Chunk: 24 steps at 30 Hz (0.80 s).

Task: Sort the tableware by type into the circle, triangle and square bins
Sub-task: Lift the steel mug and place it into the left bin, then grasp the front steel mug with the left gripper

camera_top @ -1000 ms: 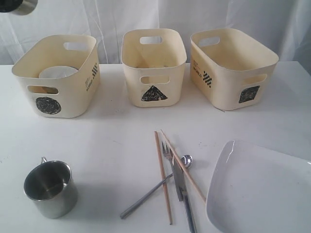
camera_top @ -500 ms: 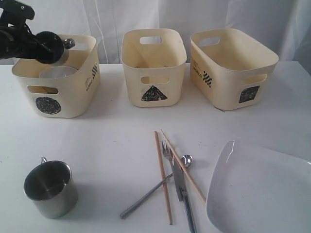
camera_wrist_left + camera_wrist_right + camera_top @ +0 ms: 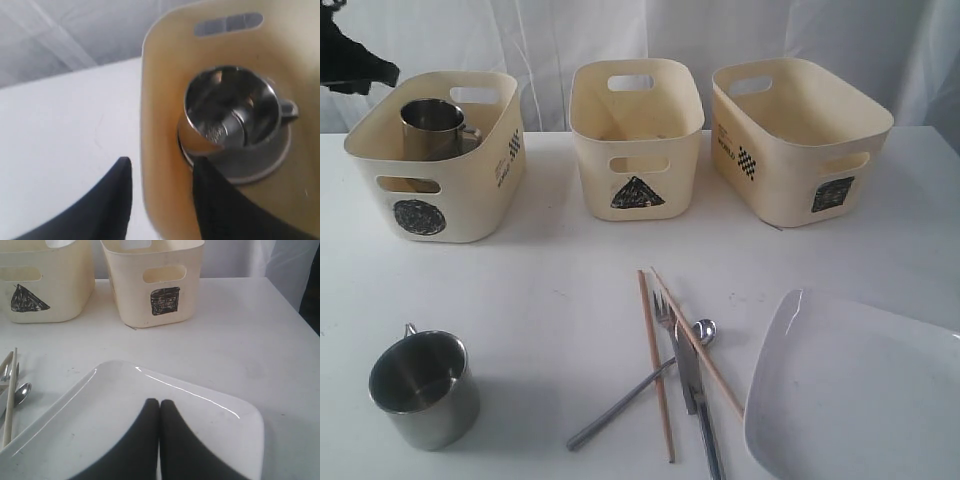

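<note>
One steel mug [image 3: 432,128] [image 3: 230,112] stands upright inside the circle bin [image 3: 435,190], resting in a bowl [image 3: 250,172] whose rim shows around it. My left gripper [image 3: 162,162] [image 3: 355,62] hangs open and empty above the bin's rim, apart from the mug. The second steel mug [image 3: 423,388] sits at the front left. Wooden chopsticks [image 3: 656,370], fork [image 3: 665,310], knife [image 3: 688,375] and spoon [image 3: 630,395] lie crossed at the front middle. My right gripper [image 3: 160,402] is shut, empty, over the large white square plate [image 3: 860,390] [image 3: 200,420].
The triangle bin [image 3: 635,135] and the square bin [image 3: 800,135] stand in the back row beside the circle bin. A white curtain hangs behind them. The table's right edge [image 3: 290,305] runs close to the square bin.
My left gripper brought a steel mug down into the circle bin, let it go and drew back up to the left. The mug now stands in the bin.
</note>
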Available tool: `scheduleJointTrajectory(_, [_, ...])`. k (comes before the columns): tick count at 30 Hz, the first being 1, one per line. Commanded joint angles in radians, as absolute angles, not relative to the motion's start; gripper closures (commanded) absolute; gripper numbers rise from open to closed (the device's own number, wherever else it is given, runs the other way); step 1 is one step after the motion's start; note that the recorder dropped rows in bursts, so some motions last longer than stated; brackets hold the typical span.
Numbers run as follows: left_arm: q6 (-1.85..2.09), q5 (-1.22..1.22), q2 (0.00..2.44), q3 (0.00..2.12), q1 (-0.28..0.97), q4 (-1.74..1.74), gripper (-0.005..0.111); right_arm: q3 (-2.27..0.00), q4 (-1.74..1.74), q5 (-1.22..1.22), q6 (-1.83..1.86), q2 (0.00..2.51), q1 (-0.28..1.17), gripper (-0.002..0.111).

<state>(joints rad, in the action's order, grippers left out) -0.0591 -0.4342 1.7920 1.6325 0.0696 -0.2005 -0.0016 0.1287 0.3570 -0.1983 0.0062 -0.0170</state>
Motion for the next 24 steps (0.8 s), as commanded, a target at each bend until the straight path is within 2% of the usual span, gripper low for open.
scheduleJointTrajectory(1, [0.033,-0.786,1.652,1.647,0.070,-0.054,0.068,0.000,0.128,0.351,-0.198,0.000,-0.023,0.108])
scheduleJointTrajectory(7, [0.337,-1.220,1.594,1.566,0.070,0.328,0.088,0.000,0.128,0.351,-0.198,0.000,-0.023,0.108])
scheduleJointTrajectory(10, [0.338,-1.221,1.598,1.477,0.070,0.335,0.092,0.000,0.128,0.351,-0.198,0.000,-0.023,0.108])
scheduleJointTrajectory(13, [0.345,-1.221,1.602,1.370,0.070,0.319,0.087,0.000,0.128,0.351,-0.198,0.000,-0.023,0.108])
scheduleJointTrajectory(16, [0.359,-1.221,1.615,1.261,0.070,0.321,0.073,0.000,0.128,0.351,-0.198,0.000,-0.023,0.108])
scheduleJointTrajectory(21, [0.363,-1.075,1.636,1.097,0.070,0.326,0.052,0.000,0.128,0.351,-0.198,0.000,-0.023,0.108])
scheduleJointTrajectory(24, [0.371,-0.979,1.651,1.021,0.070,0.347,0.048,0.000,0.128,0.351,-0.198,0.000,-0.023,0.108])
